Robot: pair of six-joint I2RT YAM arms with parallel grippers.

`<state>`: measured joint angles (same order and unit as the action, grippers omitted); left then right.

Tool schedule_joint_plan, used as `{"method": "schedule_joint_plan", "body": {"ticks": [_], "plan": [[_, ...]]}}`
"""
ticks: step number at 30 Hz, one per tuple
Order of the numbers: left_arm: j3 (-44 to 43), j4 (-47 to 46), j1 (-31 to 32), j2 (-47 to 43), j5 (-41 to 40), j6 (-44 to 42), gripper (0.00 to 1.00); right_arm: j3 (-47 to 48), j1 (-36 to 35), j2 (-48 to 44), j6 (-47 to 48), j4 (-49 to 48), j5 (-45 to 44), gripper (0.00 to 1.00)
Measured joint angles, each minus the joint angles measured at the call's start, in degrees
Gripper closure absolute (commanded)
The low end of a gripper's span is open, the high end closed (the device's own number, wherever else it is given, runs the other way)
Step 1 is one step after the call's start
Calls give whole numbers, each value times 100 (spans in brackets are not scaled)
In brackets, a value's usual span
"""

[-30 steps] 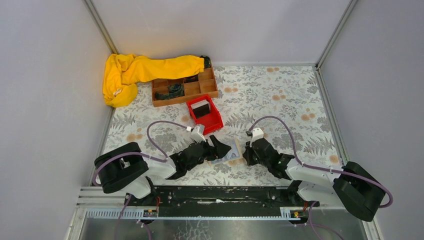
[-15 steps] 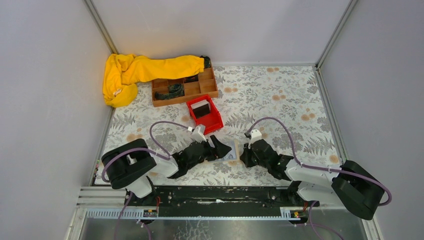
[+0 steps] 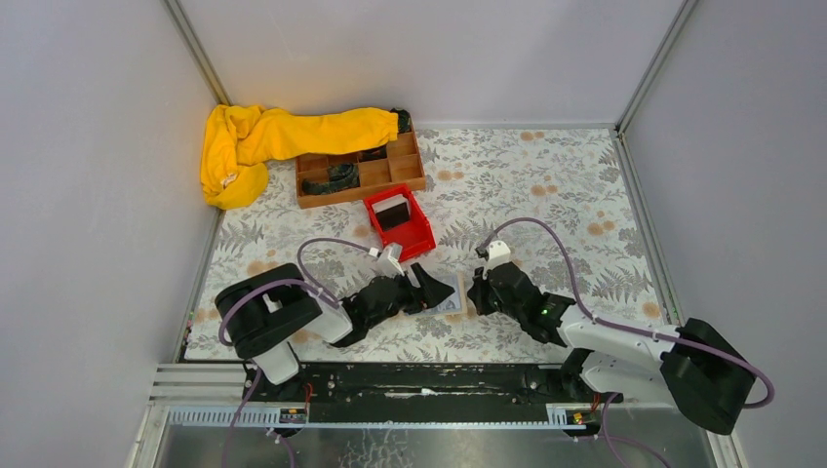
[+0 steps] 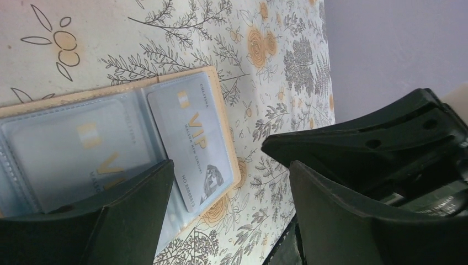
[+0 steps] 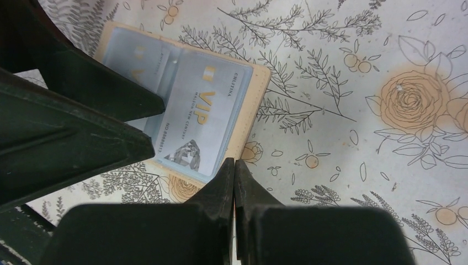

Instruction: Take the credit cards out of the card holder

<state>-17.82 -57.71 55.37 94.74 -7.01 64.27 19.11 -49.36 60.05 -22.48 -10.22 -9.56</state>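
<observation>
The card holder [image 3: 446, 293] lies open on the table, its tan edge [image 4: 225, 127] around clear pockets. Two whitish credit cards marked VIP sit in the pockets: one at the holder's end [image 4: 190, 132] and one beside it [image 4: 72, 149]. My left gripper [image 4: 230, 164] is open, one finger [image 4: 110, 221] over the holder, the other off its end. My right gripper [image 5: 234, 163] is shut and empty, its tips right at the holder's tan edge [image 5: 256, 94] beside the end card [image 5: 196, 118]. In the top view both grippers, left [image 3: 421, 286] and right [image 3: 478, 292], flank the holder.
A red bin [image 3: 421, 237] with a dark card [image 3: 393, 212] in it stands just beyond the left gripper. Behind it are a brown wooden compartment tray [image 3: 359, 171] and a yellow cloth [image 3: 263, 141]. Grey walls enclose the floral table.
My right gripper has risen a little, still close to the card holder's end. The left arm's elbow has moved inward, while its gripper stays over the holder.
</observation>
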Motion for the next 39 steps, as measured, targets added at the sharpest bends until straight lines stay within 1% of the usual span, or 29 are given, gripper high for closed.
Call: {"method": "schedule_joint_plan", "body": {"ticks": [7,12,19,25,39], "plan": [[87,-319,-52,138,76,149,16,76,-2,732,83,-138,46,100],[122,-358,-81,138,105,190,16,76,-2,988,83,-328,155,100],[151,-389,-120,142,125,223,17,87,-4,933,83,-396,269,100],[181,-420,-149,140,146,227,17,358,-4,903,87,-398,444,100],[251,-330,-212,-7,144,219,17,348,-4,1497,55,-765,479,100]]}}
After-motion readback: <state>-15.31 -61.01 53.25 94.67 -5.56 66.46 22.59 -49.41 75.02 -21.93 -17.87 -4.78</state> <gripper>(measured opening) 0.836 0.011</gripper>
